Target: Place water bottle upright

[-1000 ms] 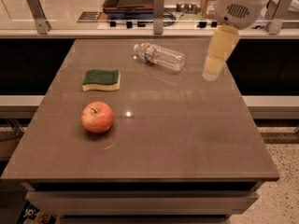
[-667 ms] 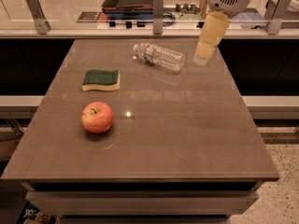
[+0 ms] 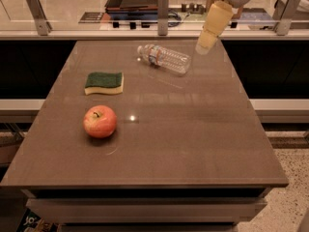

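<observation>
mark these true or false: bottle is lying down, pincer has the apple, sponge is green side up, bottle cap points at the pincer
1. The water bottle lies on its side on the table. True.
2. The pincer holds the apple. False: the pincer hangs over the far right part of the table, just right of the water bottle, and the apple sits alone near the front left.
3. The sponge lies green side up, behind the apple. True.
4. The bottle's cap points toward the pincer. False: the cap is at the left end, pointing away from the pincer.
</observation>
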Tool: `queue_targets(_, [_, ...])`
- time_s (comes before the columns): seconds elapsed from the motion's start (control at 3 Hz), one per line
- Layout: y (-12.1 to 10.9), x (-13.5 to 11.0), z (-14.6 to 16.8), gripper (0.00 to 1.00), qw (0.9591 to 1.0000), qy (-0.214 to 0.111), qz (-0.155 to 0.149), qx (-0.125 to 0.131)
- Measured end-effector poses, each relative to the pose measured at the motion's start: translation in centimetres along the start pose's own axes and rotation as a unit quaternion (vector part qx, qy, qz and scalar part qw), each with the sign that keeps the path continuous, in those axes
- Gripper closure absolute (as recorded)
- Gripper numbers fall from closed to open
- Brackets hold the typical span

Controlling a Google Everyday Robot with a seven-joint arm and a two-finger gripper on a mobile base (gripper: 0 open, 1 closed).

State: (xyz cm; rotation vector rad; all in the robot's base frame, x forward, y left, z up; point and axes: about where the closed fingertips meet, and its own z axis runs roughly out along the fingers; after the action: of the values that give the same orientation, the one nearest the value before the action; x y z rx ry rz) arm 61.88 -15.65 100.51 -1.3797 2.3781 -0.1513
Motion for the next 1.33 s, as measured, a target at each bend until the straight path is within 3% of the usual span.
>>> queue_targets(0.33, [-0.9, -1.8, 1.0, 0.0, 1.0, 0.007, 0.004, -0.003])
queue_targets(1.33, [-3.0, -7.3, 7.3, 0.0, 0.9976, 0.015, 0.06, -0.03])
